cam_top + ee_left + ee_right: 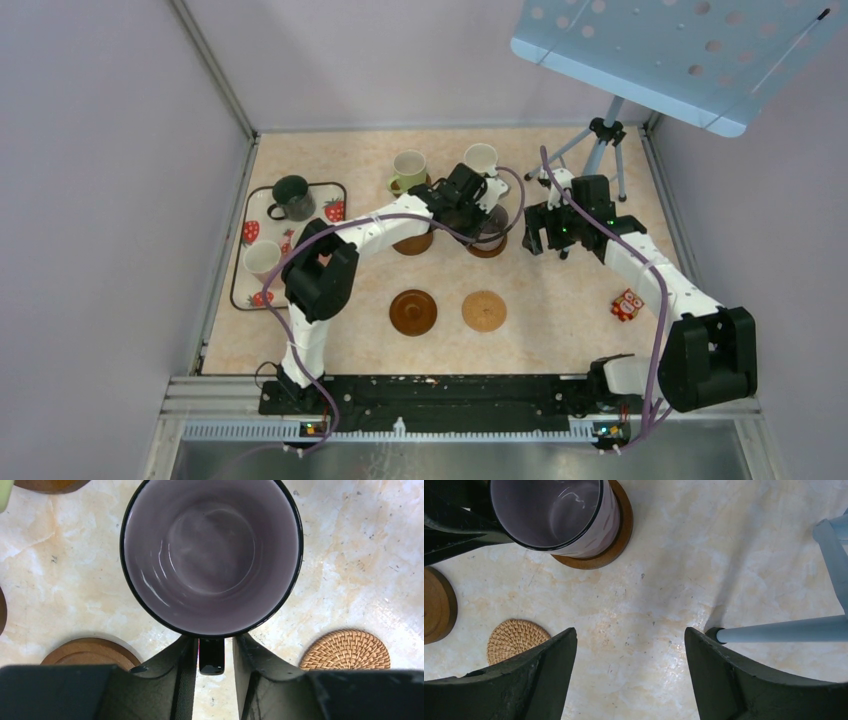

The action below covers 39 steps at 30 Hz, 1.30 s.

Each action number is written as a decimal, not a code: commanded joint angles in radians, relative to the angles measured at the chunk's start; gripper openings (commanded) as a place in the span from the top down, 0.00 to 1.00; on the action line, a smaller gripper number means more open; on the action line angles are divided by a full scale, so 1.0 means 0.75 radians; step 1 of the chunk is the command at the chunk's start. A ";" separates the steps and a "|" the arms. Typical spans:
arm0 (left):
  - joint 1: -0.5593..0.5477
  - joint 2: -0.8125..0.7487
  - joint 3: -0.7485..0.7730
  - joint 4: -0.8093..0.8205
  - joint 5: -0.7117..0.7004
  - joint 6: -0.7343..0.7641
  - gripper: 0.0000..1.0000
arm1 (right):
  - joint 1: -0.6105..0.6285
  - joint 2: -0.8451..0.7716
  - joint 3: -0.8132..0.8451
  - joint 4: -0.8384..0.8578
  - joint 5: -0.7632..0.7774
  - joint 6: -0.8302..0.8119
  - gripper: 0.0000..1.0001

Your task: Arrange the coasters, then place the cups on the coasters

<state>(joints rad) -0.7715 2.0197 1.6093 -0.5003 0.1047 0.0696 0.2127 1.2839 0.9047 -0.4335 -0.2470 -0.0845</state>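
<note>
The left gripper (213, 641) has its fingers a little apart on either side of the handle (211, 656) of the mauve cup (210, 555). A sliver of table shows between the handle and one finger, so the handle is not clamped. The cup stands upright on a dark brown coaster (620, 532). The right gripper (629, 677) hangs near it over the table (664, 580), jaws wide and holding nothing.

Five coasters show: four dark brown and one tan woven coaster (484, 311), which lies beside a bare dark brown coaster (413, 312) nearer the arm bases.

Five cups show:
- the mauve one;
- a light green cup (408, 170) on a coaster;
- a pale cup (481, 158) at the far side;
- a dark green cup (292, 197) and a cream cup (262, 258), both on the strawberry-print tray (328, 190).

A small red and white item lies to the right, its markings too small to make out.
</note>
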 commanded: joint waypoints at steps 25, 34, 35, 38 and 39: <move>0.104 -0.388 0.027 -0.305 0.296 0.228 0.01 | -0.013 -0.014 0.039 -0.006 -0.112 -0.066 0.21; 0.606 -0.565 0.169 -0.606 0.485 0.524 0.01 | -0.012 -0.048 0.053 -0.047 -0.261 -0.133 0.19; 0.668 -0.566 0.199 -0.640 0.468 0.580 0.01 | -0.012 -0.049 0.058 -0.050 -0.284 -0.139 0.19; 0.864 -0.574 0.260 -0.694 0.454 0.759 0.01 | -0.013 -0.049 0.084 -0.070 -0.350 -0.151 0.18; 0.935 -0.578 0.265 -0.694 0.453 0.819 0.01 | -0.013 -0.047 0.092 -0.082 -0.364 -0.160 0.18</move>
<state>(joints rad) -0.1997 1.6470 1.7485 -0.9302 0.4160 0.4725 0.2127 1.2819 0.9058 -0.4847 -0.4347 -0.1703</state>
